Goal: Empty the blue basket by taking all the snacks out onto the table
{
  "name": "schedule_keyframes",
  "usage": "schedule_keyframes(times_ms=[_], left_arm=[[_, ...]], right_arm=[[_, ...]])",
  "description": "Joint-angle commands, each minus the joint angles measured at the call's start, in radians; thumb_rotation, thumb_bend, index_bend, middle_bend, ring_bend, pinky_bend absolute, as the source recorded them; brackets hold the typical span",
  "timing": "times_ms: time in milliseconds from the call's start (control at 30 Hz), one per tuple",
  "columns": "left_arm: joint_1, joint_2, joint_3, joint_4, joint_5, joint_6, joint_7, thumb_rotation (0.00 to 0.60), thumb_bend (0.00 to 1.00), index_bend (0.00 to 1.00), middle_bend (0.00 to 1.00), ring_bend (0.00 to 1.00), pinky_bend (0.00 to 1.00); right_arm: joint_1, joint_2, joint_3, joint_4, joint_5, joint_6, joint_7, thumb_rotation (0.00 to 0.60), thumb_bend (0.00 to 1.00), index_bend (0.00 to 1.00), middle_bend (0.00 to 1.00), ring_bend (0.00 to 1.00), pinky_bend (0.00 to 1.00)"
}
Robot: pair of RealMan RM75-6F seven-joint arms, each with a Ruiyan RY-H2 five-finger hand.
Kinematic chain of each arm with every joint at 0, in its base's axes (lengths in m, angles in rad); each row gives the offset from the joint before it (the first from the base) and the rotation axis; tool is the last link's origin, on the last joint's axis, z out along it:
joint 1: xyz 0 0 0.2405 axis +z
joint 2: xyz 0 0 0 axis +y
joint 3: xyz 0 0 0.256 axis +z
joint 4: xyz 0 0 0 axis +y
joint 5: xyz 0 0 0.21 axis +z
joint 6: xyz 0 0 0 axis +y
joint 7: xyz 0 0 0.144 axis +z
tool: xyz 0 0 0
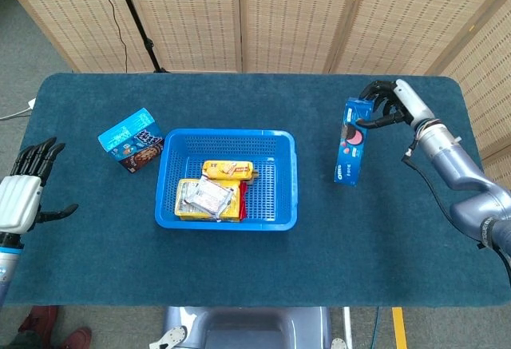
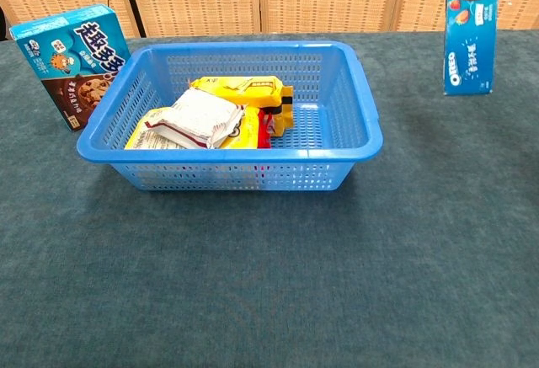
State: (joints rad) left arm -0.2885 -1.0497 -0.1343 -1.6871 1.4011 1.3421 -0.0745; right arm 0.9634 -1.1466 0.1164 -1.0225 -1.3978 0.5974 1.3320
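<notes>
The blue basket [image 1: 168,209] [image 2: 362,141] sits mid-table and holds a yellow snack pack [image 1: 227,170] [image 2: 244,92], a white-wrapped pack [image 1: 209,197] [image 2: 195,117] lying on yellow packs, and a red item [image 2: 264,130]. My right hand [image 1: 385,106] grips the top of a blue Oreo box [image 1: 350,143] [image 2: 471,38], which hangs upright to the right of the basket; the chest view shows the box but not the hand. At the table's left edge my left hand [image 1: 22,193] is open with fingers spread, holding nothing.
A blue cookie box [image 1: 131,139] [image 2: 72,61] stands on the table just left of the basket. Woven folding screens [image 1: 279,13] line the far side. The teal tablecloth [image 1: 375,245] stretches to the basket's right and front.
</notes>
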Motion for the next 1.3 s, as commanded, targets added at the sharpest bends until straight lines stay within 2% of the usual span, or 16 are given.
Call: schedule_keyframes(times_ms=[33, 100, 200, 300, 433, 567, 667, 800, 933, 1000, 1300], left_arm=[[-0.002, -0.001, 0.002, -0.001, 0.001, -0.007, 0.0, 0.6, 0.08, 0.0, 0.0, 0.0, 0.0], [-0.005, -0.001, 0.003, 0.0, 0.003, -0.013, -0.006, 0.6, 0.08, 0.0, 0.0, 0.0, 0.0], [-0.016, 0.002, 0.007, 0.0, 0.01, -0.037, -0.023, 0.6, 0.08, 0.0, 0.0, 0.0, 0.0], [-0.043, 0.012, 0.011, -0.005, 0.034, -0.081, -0.064, 0.6, 0.08, 0.0, 0.0, 0.0, 0.0], [-0.087, 0.03, 0.012, -0.021, 0.074, -0.137, -0.089, 0.6, 0.08, 0.0, 0.0, 0.0, 0.0], [-0.176, 0.05, 0.01, -0.047, 0.135, -0.243, -0.104, 0.6, 0.08, 0.0, 0.0, 0.0, 0.0], [-0.226, 0.047, 0.006, -0.056, 0.151, -0.302, -0.111, 0.6, 0.08, 0.0, 0.0, 0.0, 0.0], [-0.297, 0.017, -0.006, -0.065, 0.153, -0.38, -0.066, 0.6, 0.08, 0.0, 0.0, 0.0, 0.0], [-0.345, -0.002, -0.017, -0.074, 0.105, -0.452, 0.01, 0.6, 0.08, 0.0, 0.0, 0.0, 0.0], [-0.391, -0.038, -0.026, -0.079, 0.049, -0.519, 0.088, 0.6, 0.08, 0.0, 0.0, 0.0, 0.0], [-0.479, -0.134, -0.04, -0.111, -0.169, -0.574, 0.328, 0.6, 0.08, 0.0, 0.0, 0.0, 0.0]], right_arm=[[-0.02, -0.016, -0.059, 0.03, -0.156, 0.078, 0.117, 0.6, 0.0, 0.02, 0.01, 0.0, 0.01], [-0.026, -0.017, -0.058, 0.036, -0.167, 0.115, 0.11, 0.6, 0.0, 0.0, 0.0, 0.0, 0.0], [-0.052, 0.0, -0.044, 0.009, -0.166, 0.195, 0.016, 0.6, 0.0, 0.0, 0.0, 0.0, 0.0], [-0.107, 0.033, -0.029, -0.065, -0.149, 0.296, -0.187, 0.6, 0.0, 0.0, 0.0, 0.0, 0.0], [-0.185, 0.083, -0.027, -0.194, -0.135, 0.408, -0.376, 0.6, 0.0, 0.0, 0.0, 0.0, 0.0], [-0.29, 0.126, -0.07, -0.313, -0.175, 0.542, -0.563, 0.6, 0.0, 0.0, 0.0, 0.0, 0.0], [-0.345, 0.128, -0.094, -0.334, -0.196, 0.606, -0.642, 0.6, 0.0, 0.0, 0.0, 0.0, 0.0], [-0.438, 0.098, -0.119, -0.308, -0.204, 0.711, -0.772, 0.6, 0.0, 0.0, 0.0, 0.0, 0.0], [-0.498, 0.061, -0.138, -0.277, -0.21, 0.767, -0.833, 0.6, 0.0, 0.0, 0.0, 0.0, 0.0], [-0.556, 0.024, -0.154, -0.268, -0.204, 0.817, -0.831, 0.6, 0.0, 0.0, 0.0, 0.0, 0.0], [-0.642, -0.044, -0.143, -0.21, -0.189, 0.896, -0.772, 0.6, 0.0, 0.0, 0.0, 0.0, 0.0]])
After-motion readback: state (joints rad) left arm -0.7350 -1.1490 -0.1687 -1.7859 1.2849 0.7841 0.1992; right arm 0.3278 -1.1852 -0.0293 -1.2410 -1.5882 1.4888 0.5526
